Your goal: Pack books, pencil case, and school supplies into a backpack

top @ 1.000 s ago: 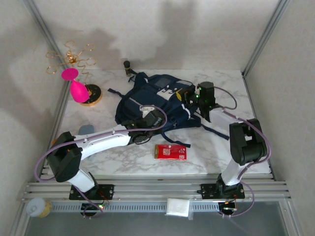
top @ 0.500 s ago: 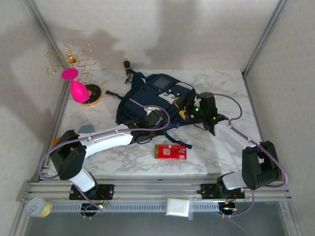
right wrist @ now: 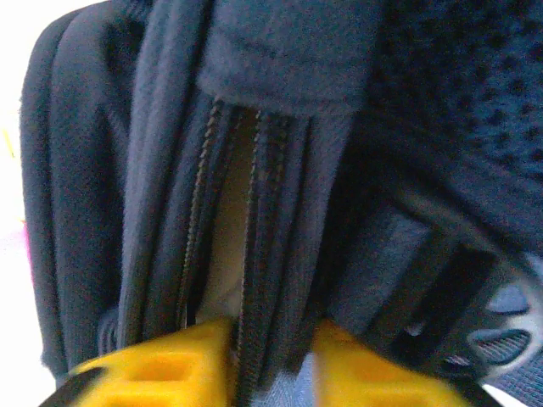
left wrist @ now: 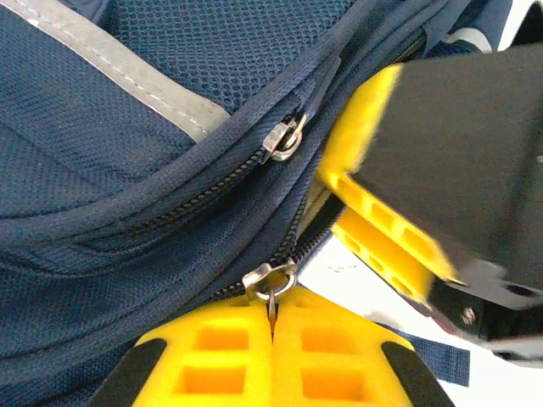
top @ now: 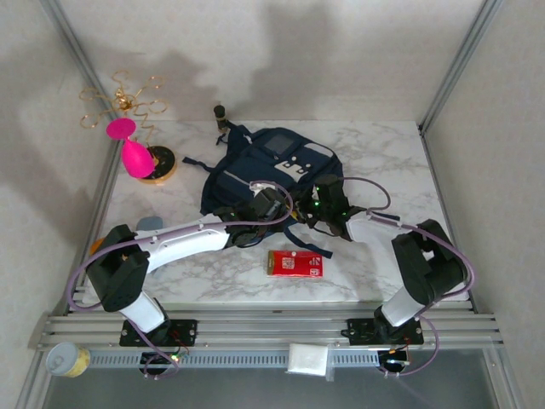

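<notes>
The navy backpack (top: 264, 166) lies flat on the marble table, its zip line facing me. At its near edge my left gripper (top: 269, 207) is shut on a metal zip pull (left wrist: 270, 278), which is pinched between the yellow fingertips (left wrist: 222, 348). Just to its right, my right gripper (top: 321, 207) has a fold of backpack fabric and zip tape (right wrist: 271, 254) clamped between its yellow fingers (right wrist: 161, 369). Beside that fold the zip gapes a little and shows a pale lining (right wrist: 231, 229). The right gripper's fingers (left wrist: 382, 246) sit close by in the left wrist view. The books and pencil case are out of view.
A flat red rectangle with a white label (top: 295, 263) lies on the table in front of the backpack. A pink figure on a wooden base (top: 138, 158) and a gold wire ornament (top: 123, 100) stand at the back left. A grey-blue object (top: 149, 224) lies beside the left arm.
My right arm swung from the backpack's right side down to its near edge beside the left gripper. Its jaws opened, then closed on the fabric. The left gripper kept its hold.
</notes>
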Motion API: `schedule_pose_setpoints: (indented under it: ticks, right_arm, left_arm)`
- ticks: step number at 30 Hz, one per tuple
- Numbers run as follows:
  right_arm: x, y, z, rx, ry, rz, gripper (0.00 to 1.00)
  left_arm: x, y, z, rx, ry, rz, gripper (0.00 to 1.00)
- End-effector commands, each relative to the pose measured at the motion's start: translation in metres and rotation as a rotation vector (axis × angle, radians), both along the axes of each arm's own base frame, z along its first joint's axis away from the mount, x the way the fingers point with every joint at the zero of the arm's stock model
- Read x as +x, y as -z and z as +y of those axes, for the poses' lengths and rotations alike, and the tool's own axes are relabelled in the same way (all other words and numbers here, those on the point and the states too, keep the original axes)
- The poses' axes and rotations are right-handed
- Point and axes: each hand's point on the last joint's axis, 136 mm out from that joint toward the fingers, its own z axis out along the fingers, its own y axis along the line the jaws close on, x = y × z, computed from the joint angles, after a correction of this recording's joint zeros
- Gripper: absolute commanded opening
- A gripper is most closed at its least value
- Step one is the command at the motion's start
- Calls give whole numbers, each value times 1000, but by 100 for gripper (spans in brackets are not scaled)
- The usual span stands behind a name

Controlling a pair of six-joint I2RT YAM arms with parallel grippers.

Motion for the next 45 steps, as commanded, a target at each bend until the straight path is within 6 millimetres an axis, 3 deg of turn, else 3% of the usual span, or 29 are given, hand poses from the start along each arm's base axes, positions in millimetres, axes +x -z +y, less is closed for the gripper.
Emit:
schedule_pose_setpoints:
  ticks: [1, 4, 9, 13, 16, 19, 22, 28, 33, 37, 42, 45]
  right_arm:
    - [21, -14, 1, -8, 28, -96, 12]
    - [24, -18, -16, -39, 30, -137, 0]
    - [28, -31, -51, -105, -53, -215, 0]
    - [38, -39, -99, -164, -94, -259, 0]
    - [54, -54, -123, -144, -121, -274, 0]
    - [68, -64, -133, -263, -83, -305, 0]
    - [57, -62, -121, -261, -86, -269, 32]
    - [11, -59, -98, -271, -58, -192, 58]
    - [-17, -64, -55, -128, -46, -181, 66]
    - [-24, -53, -37, -85, -14, -120, 67]
    - [-36, -65, -50, -150, 66, -155, 71]
    - [-52, -49, -54, -155, 72, -110, 72]
  left_arm:
    - [-3, -16, -5, -14, 41, -33, 0]
    - [-5, -13, 11, 31, 8, -24, 0]
    - [-12, -14, 42, 83, -44, -4, 0]
    - [-17, -5, 65, 93, -49, 30, 0]
    - [-21, 6, 57, 72, 27, 55, 0]
    - [-22, 11, 29, 9, 130, 67, 0]
    - [-17, 11, 14, -41, 143, 62, 0]
    - [-11, 1, 0, -111, 153, 31, 0]
    - [-7, -2, 0, -119, 146, 11, 0]
    - [-7, -3, 0, -125, 145, 9, 0]
    - [-7, -5, 2, -127, 137, 1, 0]
    - [-7, -5, 2, -124, 137, 0, 0]
